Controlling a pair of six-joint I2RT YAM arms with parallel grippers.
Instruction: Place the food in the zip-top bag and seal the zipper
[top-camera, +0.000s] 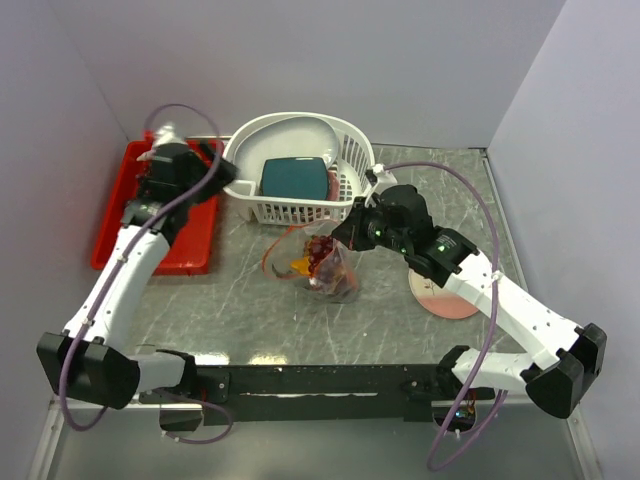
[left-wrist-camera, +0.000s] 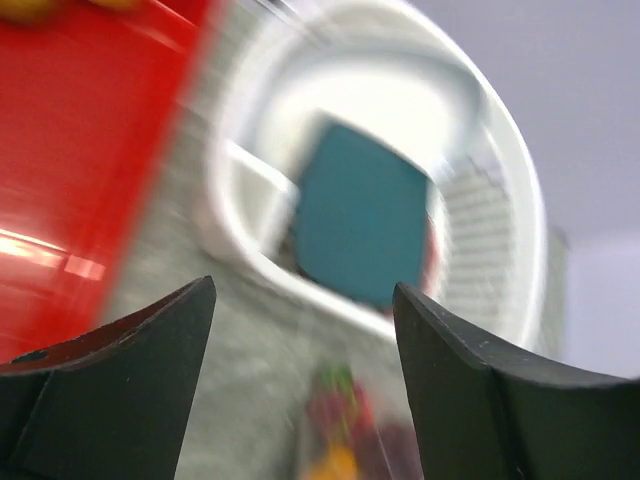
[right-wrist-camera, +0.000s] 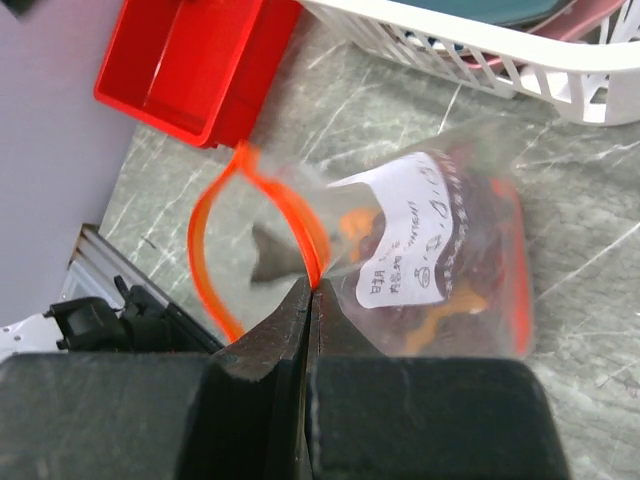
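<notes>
The clear zip-top bag (top-camera: 325, 265) lies mid-table with toy food inside: dark grapes (top-camera: 322, 252), an orange piece (top-camera: 300, 266) and a grey fish (right-wrist-camera: 272, 258). Its red-orange zipper (right-wrist-camera: 300, 215) gapes in a loop at the mouth. My right gripper (right-wrist-camera: 311, 288) is shut on the zipper strip at the bag's far right side; it also shows in the top view (top-camera: 345, 232). My left gripper (top-camera: 222, 172) is open and empty, up near the white basket's left end. The left wrist view is blurred; the bag (left-wrist-camera: 350, 430) shows low between its open fingers (left-wrist-camera: 440, 350).
A white slotted basket (top-camera: 345, 140) at the back holds a teal dish (top-camera: 295, 177). A red tray (top-camera: 180, 215) lies at the left, under the left arm. A pink-and-cream plate (top-camera: 445, 295) sits partly under the right arm.
</notes>
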